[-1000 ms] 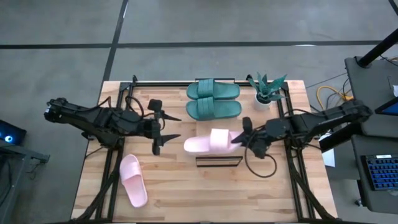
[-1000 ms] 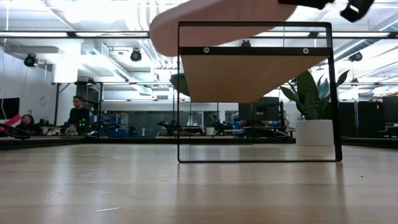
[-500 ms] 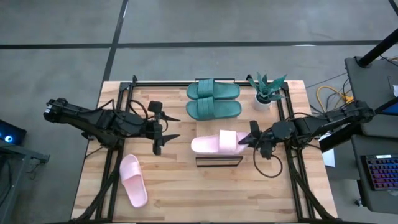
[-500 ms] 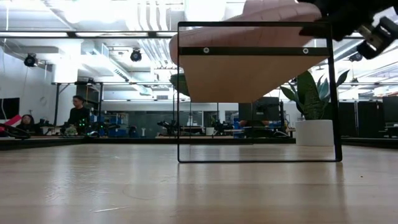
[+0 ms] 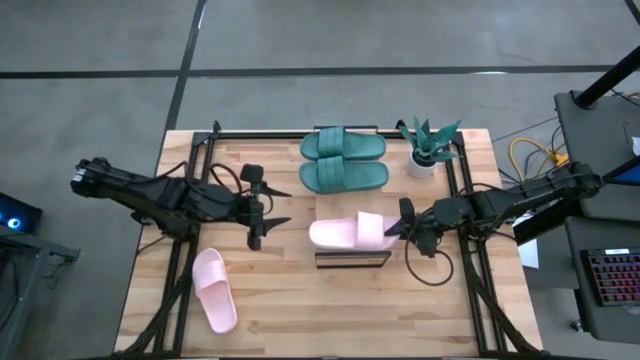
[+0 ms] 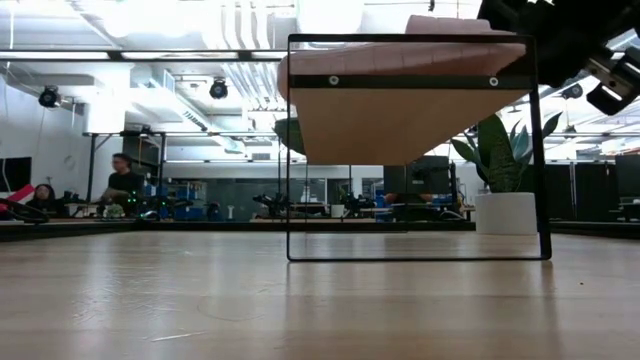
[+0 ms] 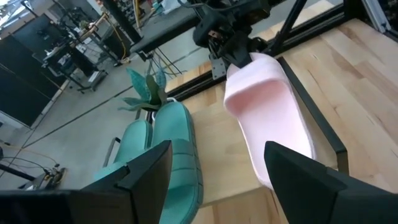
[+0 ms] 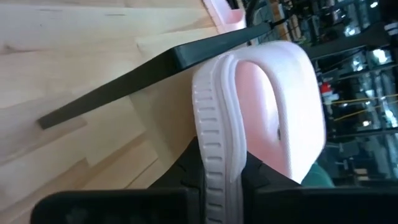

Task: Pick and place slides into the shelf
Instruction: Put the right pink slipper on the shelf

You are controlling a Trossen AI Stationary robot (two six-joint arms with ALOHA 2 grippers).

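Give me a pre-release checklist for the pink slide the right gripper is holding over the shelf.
1. Right gripper shut on pink slide: ok.
2. Slide over the shelf top: ok.
3. Slide resting flat on the plank: cannot tell.
4. Left gripper open, apart from the slide: ok.
5. Teal slides and plant out of the way: ok.
6. Second pink slide shelved: not ok, on the table.

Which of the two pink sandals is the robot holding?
The pink slide on the shelf, gripped by the right fingers. The other pink slide lies alone.
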